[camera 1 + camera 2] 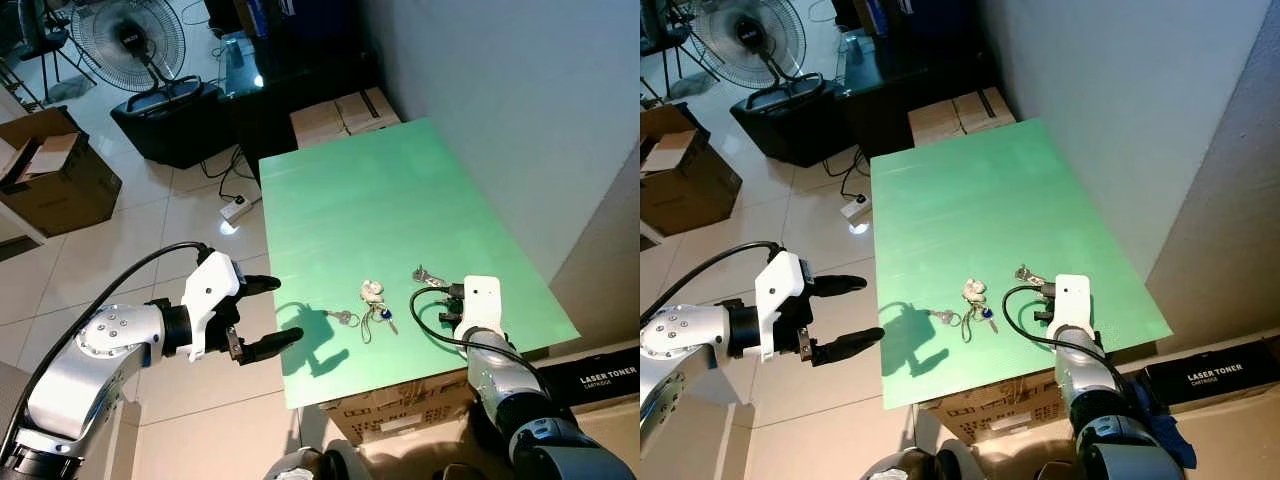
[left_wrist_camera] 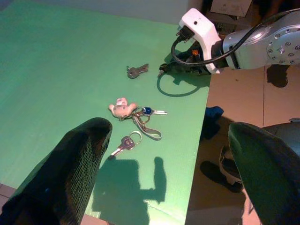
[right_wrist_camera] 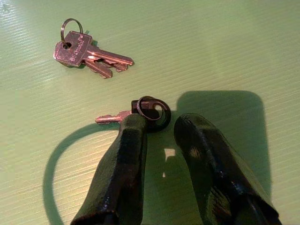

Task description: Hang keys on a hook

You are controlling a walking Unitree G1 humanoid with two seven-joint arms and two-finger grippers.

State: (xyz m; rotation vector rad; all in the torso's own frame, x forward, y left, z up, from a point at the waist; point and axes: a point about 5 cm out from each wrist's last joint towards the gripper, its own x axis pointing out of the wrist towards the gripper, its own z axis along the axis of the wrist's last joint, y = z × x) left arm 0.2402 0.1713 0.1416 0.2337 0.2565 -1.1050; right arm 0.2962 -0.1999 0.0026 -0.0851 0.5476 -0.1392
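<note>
On the green table (image 1: 380, 190), a key bunch with a pale charm (image 1: 372, 292) and a strap lies near the front edge. A single key on a ring (image 1: 343, 317) rests just left of it. A pair of keys (image 3: 89, 54) lies ahead of my right gripper (image 3: 161, 119). That gripper sits low on the table, fingers a little apart with nothing between them. A dark-headed key with a ring (image 3: 145, 110) touches one fingertip. My left gripper (image 1: 288, 310) hangs wide open over the floor, just off the table's left edge.
A grey wall (image 1: 520, 110) runs along the table's right side. Cardboard boxes (image 1: 345, 115) stand behind the table. On the tiled floor to the left are a fan (image 1: 130, 40), a black case (image 1: 170, 120), a power strip (image 1: 235, 208) and an open carton (image 1: 55, 170).
</note>
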